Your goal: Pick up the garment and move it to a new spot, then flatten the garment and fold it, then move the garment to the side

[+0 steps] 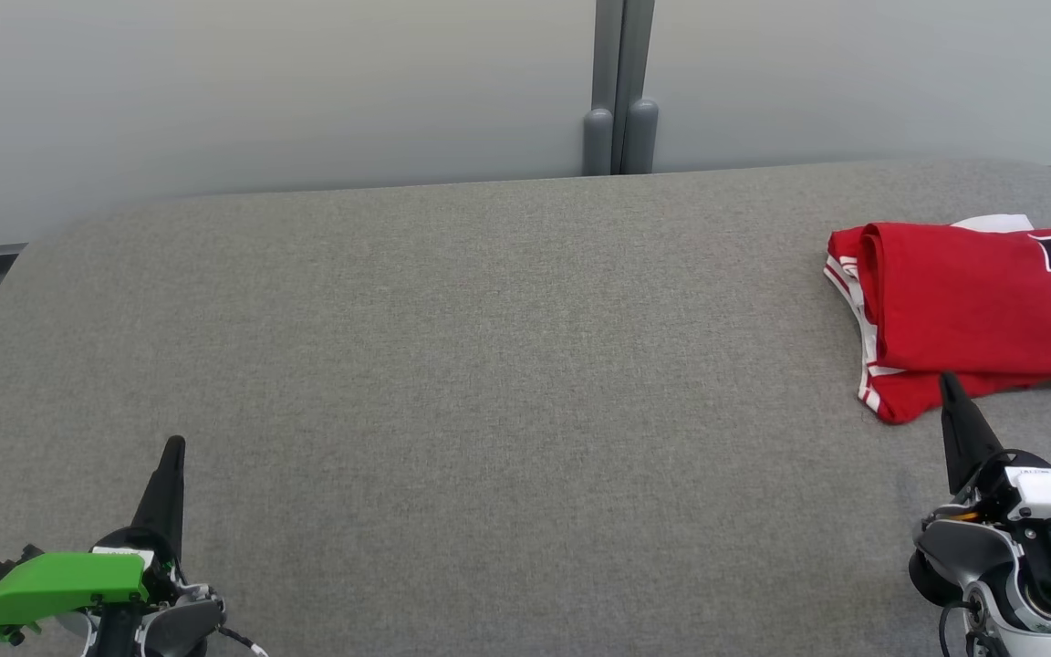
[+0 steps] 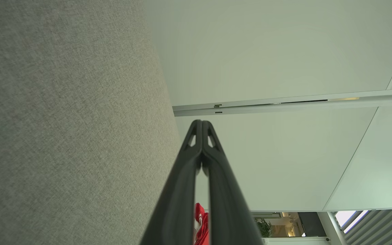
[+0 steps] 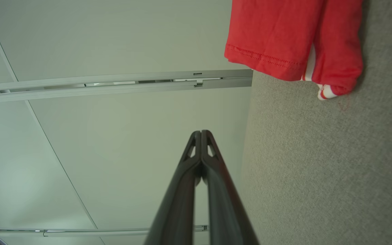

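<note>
The garment [image 1: 963, 306] is a red jersey with white trim and a black number, folded flat at the far right of the grey table [image 1: 489, 365]. Its red hem [image 3: 284, 37] fills the top of the right wrist view, and a red sliver of it [image 2: 201, 224] peeks between the fingers in the left wrist view. My right gripper [image 1: 946, 379] is shut, empty, its tip just in front of the jersey's near edge. At the lower left my left gripper [image 1: 175, 443] is shut too, holding nothing, far from the jersey. In each wrist view the fingertips [image 2: 201, 122] [image 3: 201, 132] meet.
Pale wall panels [image 1: 261, 91] with a grey post [image 1: 619, 87] stand behind the table's far edge. Grey fabric stretches between the two grippers.
</note>
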{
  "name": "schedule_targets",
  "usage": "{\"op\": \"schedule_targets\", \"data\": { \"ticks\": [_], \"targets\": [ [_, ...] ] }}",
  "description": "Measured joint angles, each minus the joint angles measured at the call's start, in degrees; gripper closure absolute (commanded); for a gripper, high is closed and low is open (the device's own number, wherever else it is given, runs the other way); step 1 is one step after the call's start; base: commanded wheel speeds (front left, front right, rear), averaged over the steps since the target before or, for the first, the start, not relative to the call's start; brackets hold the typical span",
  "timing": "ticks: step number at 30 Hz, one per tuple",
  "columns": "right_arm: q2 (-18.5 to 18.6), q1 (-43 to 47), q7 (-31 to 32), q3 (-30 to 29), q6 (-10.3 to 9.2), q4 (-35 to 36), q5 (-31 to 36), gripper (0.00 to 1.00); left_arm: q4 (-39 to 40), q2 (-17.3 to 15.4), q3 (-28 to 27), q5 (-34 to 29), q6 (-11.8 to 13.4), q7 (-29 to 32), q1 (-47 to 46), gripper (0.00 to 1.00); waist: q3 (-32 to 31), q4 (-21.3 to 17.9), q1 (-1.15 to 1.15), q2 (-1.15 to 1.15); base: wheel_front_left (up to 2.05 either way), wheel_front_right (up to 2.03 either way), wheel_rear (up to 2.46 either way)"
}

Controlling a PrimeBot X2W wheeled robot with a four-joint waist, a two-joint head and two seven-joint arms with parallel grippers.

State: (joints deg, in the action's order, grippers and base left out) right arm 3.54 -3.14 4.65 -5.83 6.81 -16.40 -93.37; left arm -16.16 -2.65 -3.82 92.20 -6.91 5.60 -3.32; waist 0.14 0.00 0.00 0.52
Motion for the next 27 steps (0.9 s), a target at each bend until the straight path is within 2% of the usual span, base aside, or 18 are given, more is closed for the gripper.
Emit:
{"op": "schedule_targets", "data": {
  "ticks": [27],
  "targets": [
    [0.0, 0.0, 0.0, -0.1, 0.0, 0.0, 0.0, 1.0, 0.0, 0.0, 0.0, 0.0, 0.0, 0.2, 0.0, 1.0, 0.0, 0.0, 0.0, 0.0, 0.0, 0.0, 0.0]
  ]
}}
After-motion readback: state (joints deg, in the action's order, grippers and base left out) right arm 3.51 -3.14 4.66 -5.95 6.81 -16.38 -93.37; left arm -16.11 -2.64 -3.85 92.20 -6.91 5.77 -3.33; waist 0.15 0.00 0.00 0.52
